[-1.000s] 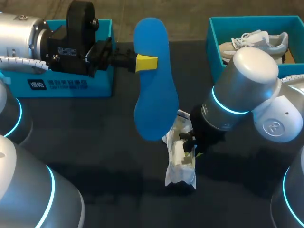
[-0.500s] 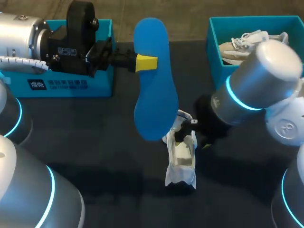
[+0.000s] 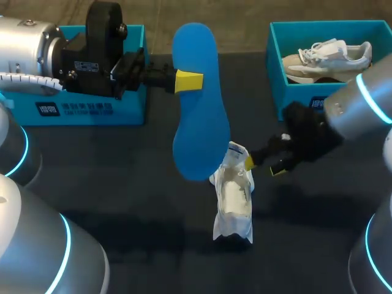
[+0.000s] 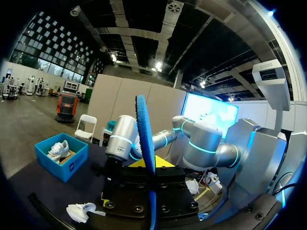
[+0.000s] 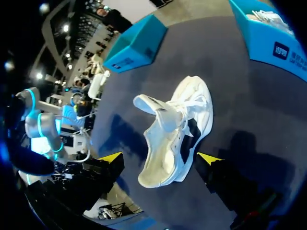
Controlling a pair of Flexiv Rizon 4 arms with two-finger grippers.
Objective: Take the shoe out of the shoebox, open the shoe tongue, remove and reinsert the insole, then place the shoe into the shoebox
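"The left gripper [image 3: 187, 81]?"
"Clamped on the blue insole [image 3: 199, 110], held up above the table [image 3: 110, 177]."
"And the right gripper [image 3: 263, 166]?"
"Fingers apart, gripping nothing, just beside the white shoe [image 3: 234, 202]. The shoe lies on the table near the insole's lower end, outside the shoebox [image 3: 275, 61]."

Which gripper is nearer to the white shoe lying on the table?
Right. The right gripper is open just beside the white shoe; the left gripper is farther off, holding the blue insole.
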